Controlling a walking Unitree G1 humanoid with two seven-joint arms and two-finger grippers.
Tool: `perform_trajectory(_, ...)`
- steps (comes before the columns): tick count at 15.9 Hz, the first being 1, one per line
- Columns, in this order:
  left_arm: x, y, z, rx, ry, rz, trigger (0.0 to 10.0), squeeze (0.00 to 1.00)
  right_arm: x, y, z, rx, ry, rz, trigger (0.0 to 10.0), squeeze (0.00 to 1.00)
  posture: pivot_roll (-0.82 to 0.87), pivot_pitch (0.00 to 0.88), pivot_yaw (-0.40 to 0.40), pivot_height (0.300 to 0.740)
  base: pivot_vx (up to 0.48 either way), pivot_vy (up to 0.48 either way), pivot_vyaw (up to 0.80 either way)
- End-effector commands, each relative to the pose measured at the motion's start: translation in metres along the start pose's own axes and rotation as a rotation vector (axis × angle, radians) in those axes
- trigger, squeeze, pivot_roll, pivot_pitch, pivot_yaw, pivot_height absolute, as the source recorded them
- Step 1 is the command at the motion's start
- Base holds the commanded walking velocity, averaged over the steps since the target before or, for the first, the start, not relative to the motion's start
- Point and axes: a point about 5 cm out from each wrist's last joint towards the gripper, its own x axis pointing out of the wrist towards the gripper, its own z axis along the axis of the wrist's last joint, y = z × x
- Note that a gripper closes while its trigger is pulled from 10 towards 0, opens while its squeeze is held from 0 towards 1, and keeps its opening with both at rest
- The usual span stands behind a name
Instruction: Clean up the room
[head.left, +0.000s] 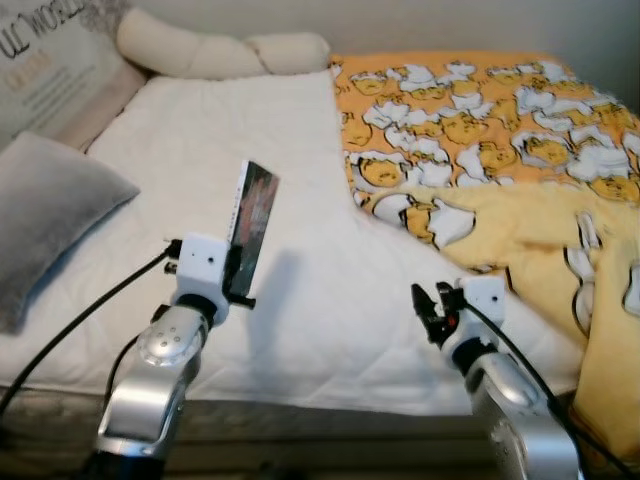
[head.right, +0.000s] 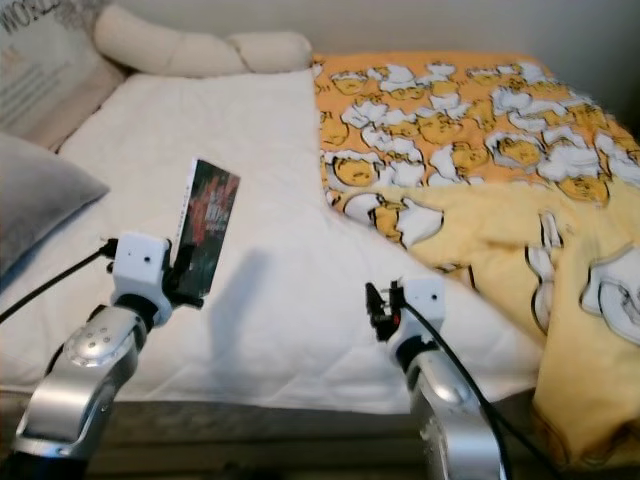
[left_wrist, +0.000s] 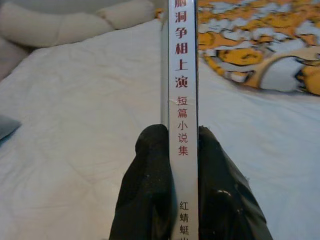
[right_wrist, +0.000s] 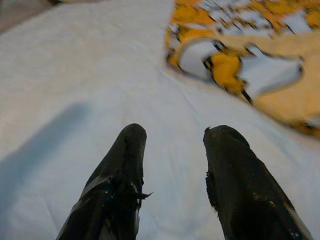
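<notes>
Fingers of left end effector clamp the book's covers; right end effector gapes.

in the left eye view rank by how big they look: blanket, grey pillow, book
1. blanket
2. grey pillow
3. book, held upright in the left gripper; it sits nearer the camera, so its true size is smaller still.

A book with a dark cover flecked red and a white spine printed with red Chinese characters stands above a white quilted bed. At two o'clock lies an orange and yellow blanket patterned with white-and-yellow cartoon egg figures. At nine o'clock sits a grey pillow; at eleven, a cream knotted cushion. Each end effector has black fingers.
</notes>
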Motion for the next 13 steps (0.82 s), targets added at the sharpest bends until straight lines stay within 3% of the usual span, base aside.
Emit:
perform_trajectory(1, -0.0010, 0.0056, 0.0135, 0.020, -0.060, 0.021, 10.0, 0.00, 0.0012, 0.0030, 0.0031, -0.006, -0.014, 0.003, 10.0, 0.00, -0.01, 0.000, 0.065, 0.740, 0.000, 0.446, 0.00)
perform_trajectory(13, -0.0079, 0.0058, 0.0159, 0.008, -0.068, 0.050, 10.0, 0.00, 0.0039, 0.0091, 0.0049, -0.015, -0.012, 0.060, 10.0, 0.00, 0.02, 0.000, 0.040, 0.740, 0.000, 0.424, 0.00)
